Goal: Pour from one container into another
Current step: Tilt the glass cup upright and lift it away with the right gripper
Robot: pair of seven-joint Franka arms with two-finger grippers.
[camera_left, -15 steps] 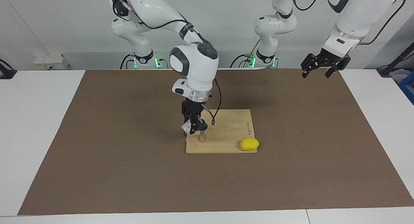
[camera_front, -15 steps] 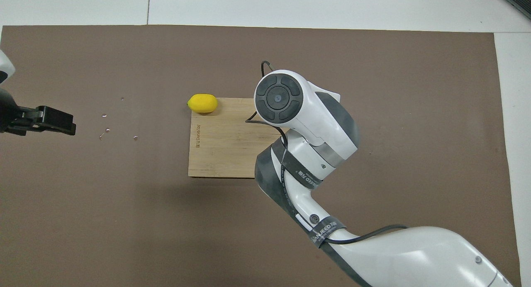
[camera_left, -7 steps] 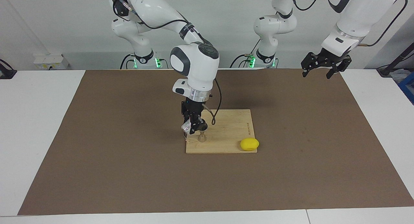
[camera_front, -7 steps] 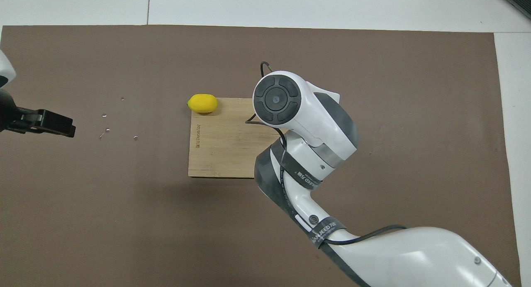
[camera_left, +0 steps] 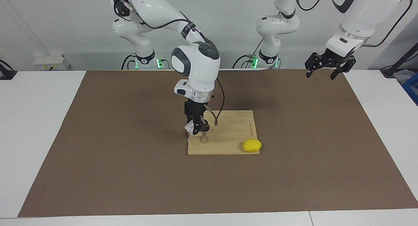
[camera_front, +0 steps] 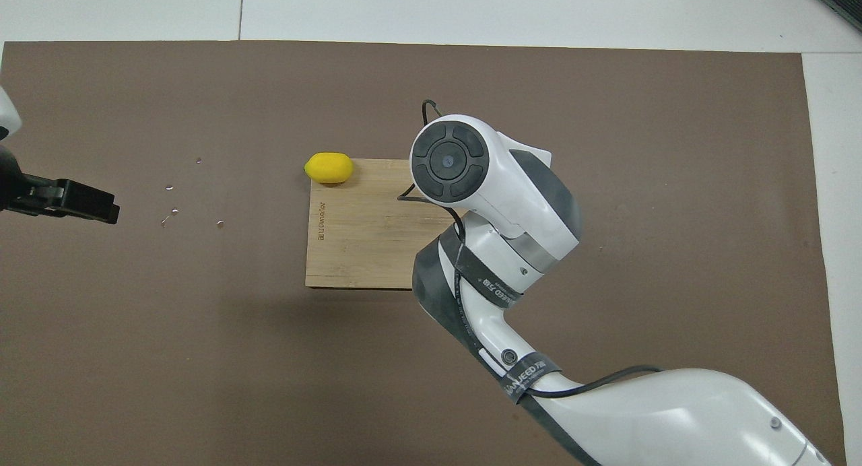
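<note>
The right tool point(camera_left: 196, 128) grips the little glass cup point(camera_left: 189, 127) by its sides and holds it tipped over the shiny metal jigger point(camera_left: 203, 139), which stands on the wooden board point(camera_left: 232, 131). The left tool point(camera_left: 329, 66) waits up high with nothing in it, spread wide. I think glass is hard, slippery and could break, so squeezing the thick sides is best.
</note>
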